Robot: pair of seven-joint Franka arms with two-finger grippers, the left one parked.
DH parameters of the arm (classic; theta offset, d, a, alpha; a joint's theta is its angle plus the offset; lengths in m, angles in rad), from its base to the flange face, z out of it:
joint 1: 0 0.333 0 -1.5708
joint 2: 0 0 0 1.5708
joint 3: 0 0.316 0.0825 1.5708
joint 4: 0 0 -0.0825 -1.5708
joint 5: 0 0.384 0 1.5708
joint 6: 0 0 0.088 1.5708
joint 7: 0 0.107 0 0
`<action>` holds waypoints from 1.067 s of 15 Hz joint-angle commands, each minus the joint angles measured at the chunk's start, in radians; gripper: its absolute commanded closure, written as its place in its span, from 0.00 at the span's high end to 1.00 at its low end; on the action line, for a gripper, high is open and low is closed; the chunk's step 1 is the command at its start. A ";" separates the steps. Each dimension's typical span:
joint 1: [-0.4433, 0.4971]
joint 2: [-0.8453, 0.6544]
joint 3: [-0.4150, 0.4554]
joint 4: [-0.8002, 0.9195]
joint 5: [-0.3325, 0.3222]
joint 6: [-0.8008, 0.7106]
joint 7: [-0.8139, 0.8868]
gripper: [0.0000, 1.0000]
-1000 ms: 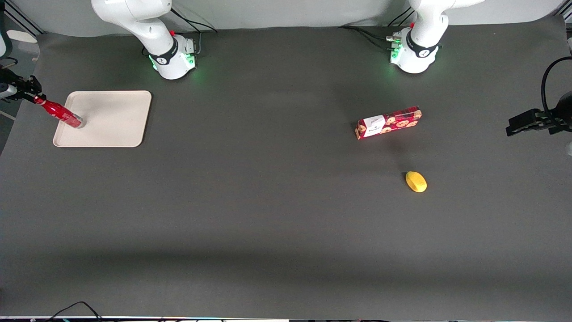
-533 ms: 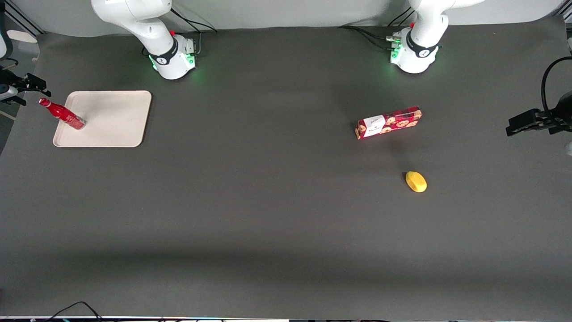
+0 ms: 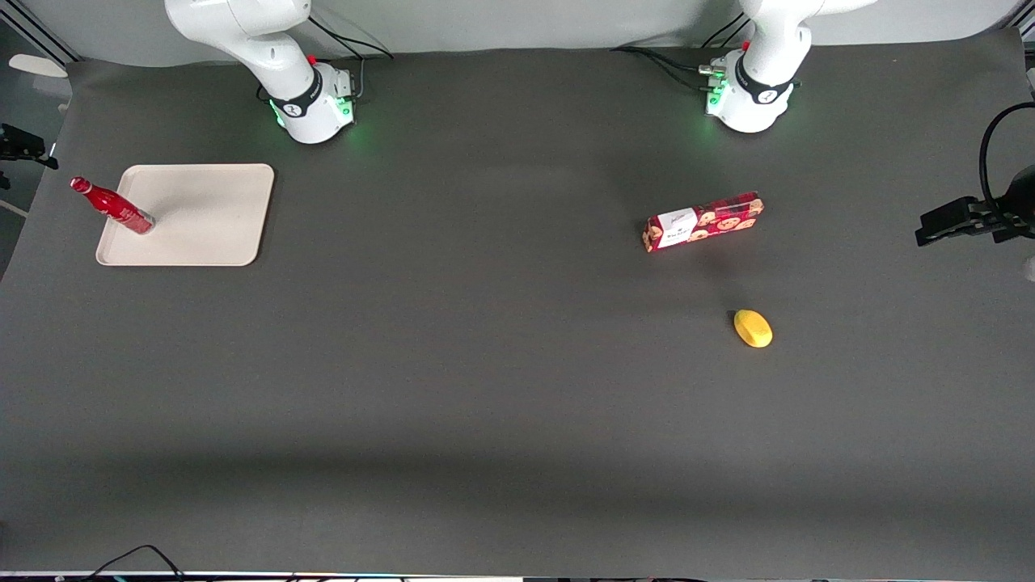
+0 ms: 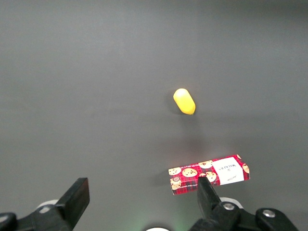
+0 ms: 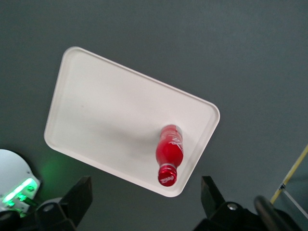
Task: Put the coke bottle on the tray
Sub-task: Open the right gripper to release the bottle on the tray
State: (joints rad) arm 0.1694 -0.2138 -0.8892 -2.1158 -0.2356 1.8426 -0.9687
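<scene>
The coke bottle (image 3: 113, 207), all red with a red cap, stands upright on the beige tray (image 3: 202, 214), at the tray's edge toward the working arm's end of the table. My right gripper (image 3: 28, 147) is at the table's edge, high above the bottle and clear of it. In the right wrist view the gripper (image 5: 144, 202) is open and empty, its fingers (image 5: 77, 197) wide apart. That view looks down on the bottle (image 5: 169, 154) near one corner of the tray (image 5: 110, 130).
A long red biscuit box (image 3: 702, 221) and a yellow oval object (image 3: 753, 328) lie toward the parked arm's end of the table; both show in the left wrist view, box (image 4: 209, 174) and yellow object (image 4: 184, 101). The working arm's base (image 3: 311, 101) stands near the tray.
My gripper let go of the bottle's neck, opened, and drew up and away toward the table's edge. The bottle stays standing on the tray.
</scene>
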 commanded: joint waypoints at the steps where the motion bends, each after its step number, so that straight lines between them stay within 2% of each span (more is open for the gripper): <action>1: 0.002 -0.012 0.149 0.135 0.062 -0.159 0.152 1.00; 3: -0.005 -0.013 0.251 0.193 0.097 -0.224 0.264 1.00; 6: -0.005 -0.015 0.442 0.279 0.104 -0.345 0.532 1.00; 8: -0.005 -0.016 0.573 0.316 0.116 -0.382 0.693 1.00; 11: -0.005 -0.003 0.718 0.339 0.159 -0.387 0.910 1.00; 14: -0.004 0.051 0.785 0.375 0.220 -0.375 1.037 1.00; 16: -0.005 0.086 0.796 0.402 0.222 -0.375 1.039 1.00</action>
State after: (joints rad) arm 0.1754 -0.2010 -0.1012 -1.7833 -0.0456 1.4775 0.0371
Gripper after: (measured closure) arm 0.000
